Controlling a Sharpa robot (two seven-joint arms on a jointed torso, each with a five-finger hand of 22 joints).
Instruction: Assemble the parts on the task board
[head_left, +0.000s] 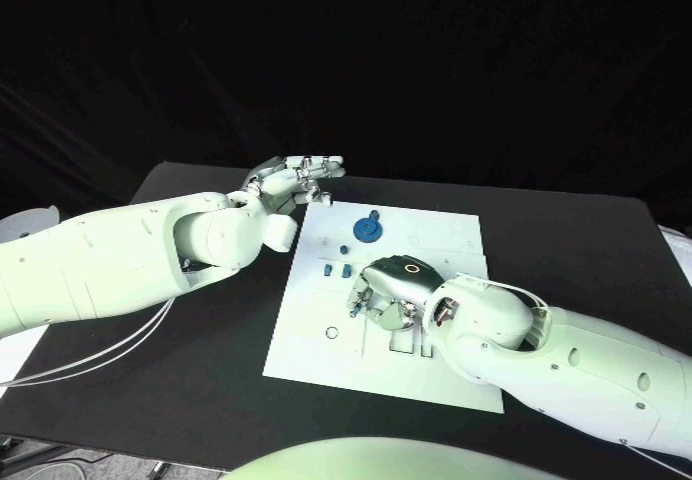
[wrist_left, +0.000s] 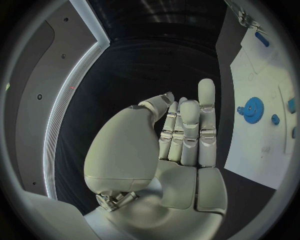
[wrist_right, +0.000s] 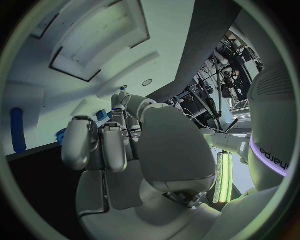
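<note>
Centrally placed on black table (head_left: 606, 240): white board (head_left: 447, 232), blue gear (head_left: 368, 228) near far edge. Left hand (head_left: 296, 180) off board's far-left corner, fingers together, holding nothing. Right hand (head_left: 392, 292) over board's middle, fingers curled; grip unclear. Bare table all round.

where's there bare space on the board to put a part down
The task board is bare along its near left strip, beside the right hand, and at its far right corner behind that hand. It is crowded round the blue gear and the small blue parts. The left hand hovers off the far left corner.
</note>
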